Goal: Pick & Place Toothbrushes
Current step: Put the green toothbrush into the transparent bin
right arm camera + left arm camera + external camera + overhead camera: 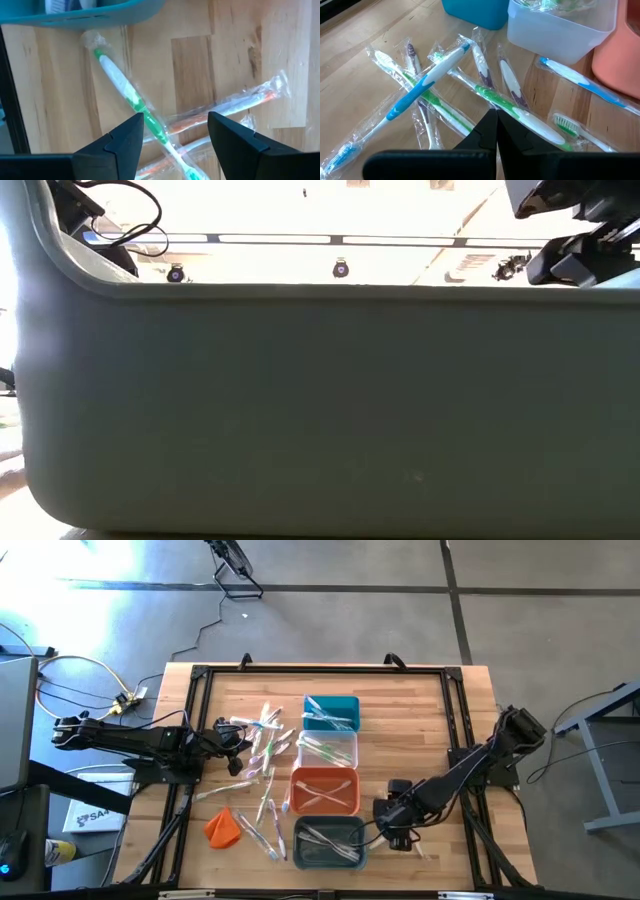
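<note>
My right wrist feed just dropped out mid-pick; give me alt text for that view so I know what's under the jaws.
The open right gripper hangs over a wrapped green-and-white toothbrush lying diagonally on the wooden table, its jaws either side of it. Orange-and-white wrapped toothbrushes cross beneath it, and the grey bin edges the far side.

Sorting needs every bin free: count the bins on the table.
4, in a row down the table's middle: teal bin farthest, clear bin, orange bin, grey bin nearest. None look hidden.

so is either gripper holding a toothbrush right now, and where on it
Nothing is held. The right gripper has its fingers open above a green toothbrush on the table. The left gripper is shut and empty.
</note>
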Controlling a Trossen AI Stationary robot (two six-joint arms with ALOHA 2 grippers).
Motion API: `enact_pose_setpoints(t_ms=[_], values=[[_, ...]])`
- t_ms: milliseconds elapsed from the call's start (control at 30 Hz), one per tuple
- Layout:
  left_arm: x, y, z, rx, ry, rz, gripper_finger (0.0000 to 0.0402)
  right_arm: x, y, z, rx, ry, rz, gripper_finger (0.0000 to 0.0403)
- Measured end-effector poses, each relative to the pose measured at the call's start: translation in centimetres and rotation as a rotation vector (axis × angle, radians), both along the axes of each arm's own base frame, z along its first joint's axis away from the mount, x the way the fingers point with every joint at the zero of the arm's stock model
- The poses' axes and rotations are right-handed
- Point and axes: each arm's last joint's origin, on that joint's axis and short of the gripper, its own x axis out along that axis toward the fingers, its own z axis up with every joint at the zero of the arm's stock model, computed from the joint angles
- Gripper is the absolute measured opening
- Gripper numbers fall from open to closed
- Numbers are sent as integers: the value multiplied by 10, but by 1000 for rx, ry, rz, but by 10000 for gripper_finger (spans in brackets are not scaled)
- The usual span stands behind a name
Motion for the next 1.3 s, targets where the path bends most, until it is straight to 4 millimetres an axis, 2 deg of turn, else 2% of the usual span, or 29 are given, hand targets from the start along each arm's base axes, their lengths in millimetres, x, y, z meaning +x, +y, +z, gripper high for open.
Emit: enact_pose_setpoints(t_ms=[300,733,967,1300], values=[[0,0,0,0,0,0,0,0,4,-4,-1,7,5,213],[0,0,0,0,0,0,0,13,21,-40,-9,26,35,213],[0,0,0,0,1,0,0,10,32,-58,-2,85,73,213],[0,0,-1,0,8,0,0,4,41,-60,-18,82,100,213]])
